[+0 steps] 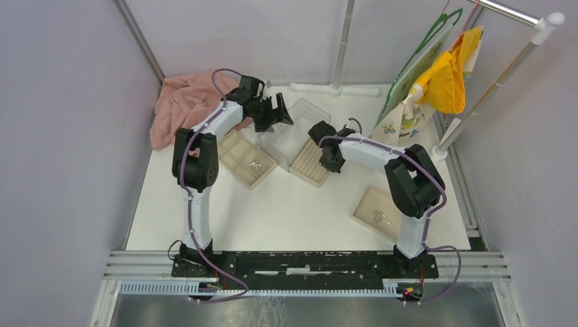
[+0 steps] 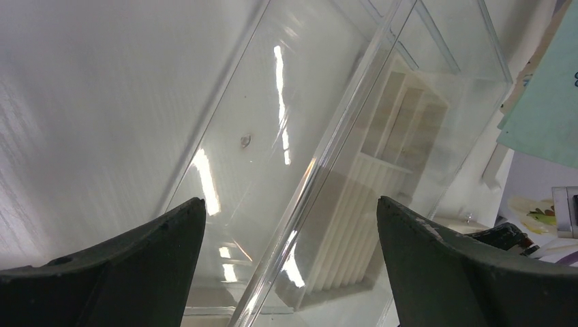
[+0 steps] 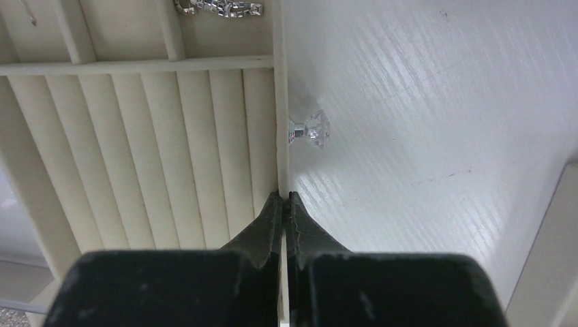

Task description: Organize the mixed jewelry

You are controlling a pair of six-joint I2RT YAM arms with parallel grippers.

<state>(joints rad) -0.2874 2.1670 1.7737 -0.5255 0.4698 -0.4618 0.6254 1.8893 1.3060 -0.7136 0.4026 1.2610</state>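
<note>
Right pincer (image 3: pixel 286 199) is pressed together with nothing visible between its tips, poised over the outer wall of the ridged ring tray (image 3: pixel 136 163). Left pincer (image 2: pixel 290 204) is spread wide and empty above the clear plastic box (image 2: pixel 382 82) just behind that tray. A crystal knob is fixed to the ring tray's outer wall. Mixed jewelry: a chain (image 3: pixel 218 7) sits in the ring tray's far compartment. We also note a silver cluster (image 1: pixel 255 164) in the compartment tray (image 1: pixel 232 146) to its left, and a second cluster (image 1: pixel 377 216) in the flat tray (image 1: pixel 362 204) to its near right. Our judged risk: the knob juts out from the wall, close to the fingers. A careless close could shove the ring tray.
</note>
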